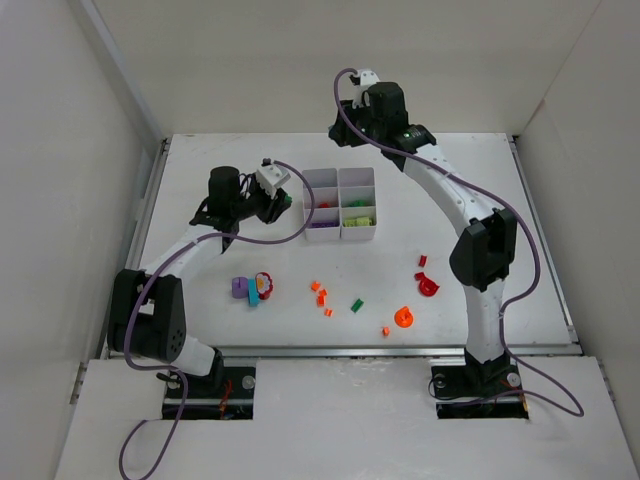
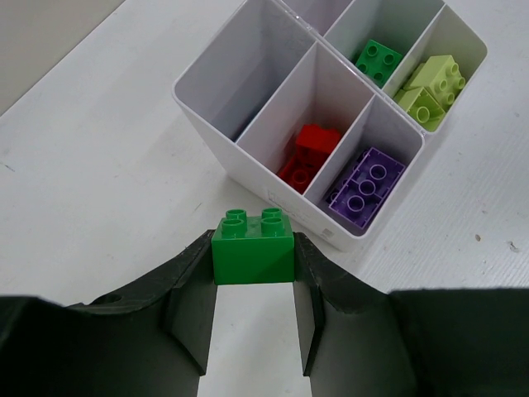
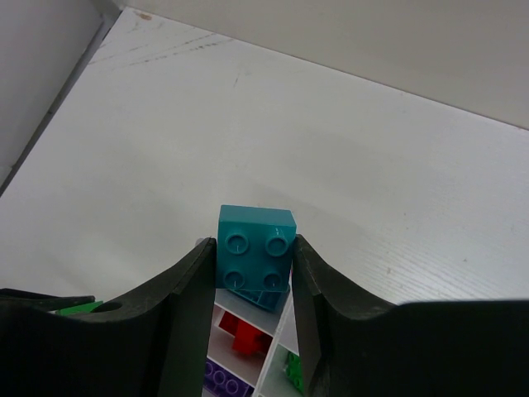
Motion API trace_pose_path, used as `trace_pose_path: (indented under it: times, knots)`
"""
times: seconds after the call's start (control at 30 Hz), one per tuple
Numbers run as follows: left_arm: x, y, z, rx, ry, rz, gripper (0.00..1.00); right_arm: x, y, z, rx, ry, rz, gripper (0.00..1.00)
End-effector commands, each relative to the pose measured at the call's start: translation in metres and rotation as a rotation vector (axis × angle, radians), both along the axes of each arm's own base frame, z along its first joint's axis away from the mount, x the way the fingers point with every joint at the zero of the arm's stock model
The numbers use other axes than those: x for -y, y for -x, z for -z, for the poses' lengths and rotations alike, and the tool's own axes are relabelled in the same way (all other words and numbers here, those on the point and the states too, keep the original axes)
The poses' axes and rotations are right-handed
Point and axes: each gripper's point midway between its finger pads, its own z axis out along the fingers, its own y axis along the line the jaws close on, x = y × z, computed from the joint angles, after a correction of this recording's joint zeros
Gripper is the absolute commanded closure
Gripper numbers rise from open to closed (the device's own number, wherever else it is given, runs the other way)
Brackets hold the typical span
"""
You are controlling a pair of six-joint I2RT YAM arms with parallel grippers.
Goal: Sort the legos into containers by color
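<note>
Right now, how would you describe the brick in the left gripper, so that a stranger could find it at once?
On the table, find the white tray. Just left of it, the left gripper pinches a green four-stud brick. The right gripper holds a teal brick, and the other green bricks lie in the tray or loose.

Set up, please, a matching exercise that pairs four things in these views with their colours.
Things:
1. left-hand brick, clamped in the left pincer
2. right-hand brick, clamped in the right pincer
3. tray
4. cable along the left arm

Colours:
A. white
B. teal
C. purple
D. green

Pairs: 1-D, 2-B, 3-A, 4-C.
</note>
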Motion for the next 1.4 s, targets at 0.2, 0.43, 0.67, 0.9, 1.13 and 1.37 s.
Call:
trace_pose_path:
  times: [0.2,0.43,0.67,0.9,1.13,1.37]
  knots:
    - [0.003,-0.005,-0.017,0.032,0.019,0.001,1.0,0.001,-0.004,-0.017,0.044,-0.041,0.019,1.0]
    - [-0.015,-0.021,-0.016,0.029,0.018,-0.161,1.0,0.006,0.022,0.025,-0.121,0.068,0.055,1.0]
    - [-0.038,-0.023,-0.009,0.029,0.005,-0.31,1.0,-0.005,0.034,0.055,-0.187,0.098,0.016,1.0]
    - [-0.037,-0.02,-0.008,0.03,0.017,-0.305,1.0,-0.032,0.05,0.067,-0.216,0.095,-0.066,1.0]
    - [-0.036,-0.016,-0.004,0.022,0.026,-0.299,1.0,-0.041,0.035,0.088,-0.218,0.097,-0.035,0.95]
    - [-0.036,-0.015,-0.008,0.031,0.03,-0.299,1.0,-0.042,0.027,0.089,-0.203,0.099,-0.017,0.76]
